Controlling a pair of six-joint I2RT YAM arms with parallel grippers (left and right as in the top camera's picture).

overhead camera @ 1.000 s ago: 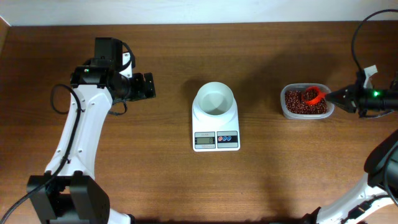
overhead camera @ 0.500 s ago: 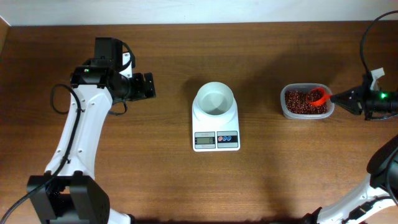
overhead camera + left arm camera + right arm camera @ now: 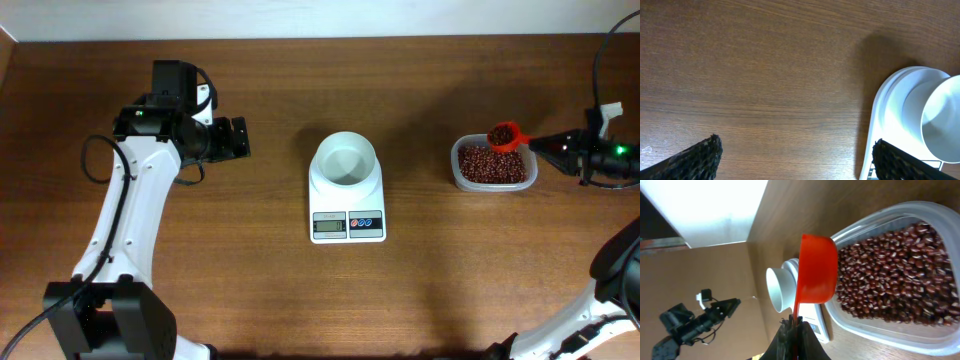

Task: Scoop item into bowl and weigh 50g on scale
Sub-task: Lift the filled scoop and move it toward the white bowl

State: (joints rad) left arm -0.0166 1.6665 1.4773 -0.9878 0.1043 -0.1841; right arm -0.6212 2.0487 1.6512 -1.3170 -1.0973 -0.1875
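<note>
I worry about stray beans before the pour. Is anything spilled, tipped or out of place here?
Nothing stands out. No beans lie on the table; they are all in the clear tub and the red scoop that the right hand holds. The white bowl stands upright and empty on the scale.

Scale (image 3: 347,200) digits too small overhead.

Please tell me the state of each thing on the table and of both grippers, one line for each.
Small round white bowl: empty, standing on the scale.
White rectangular digital kitchen scale: carries the bowl; display unreadable.
Clear plastic tub: open, holding small red-brown beans.
Red plastic scoop: loaded with beans, in the air over the tub.
Left gripper: open, empty.
Right gripper: shut on the scoop's handle.
</note>
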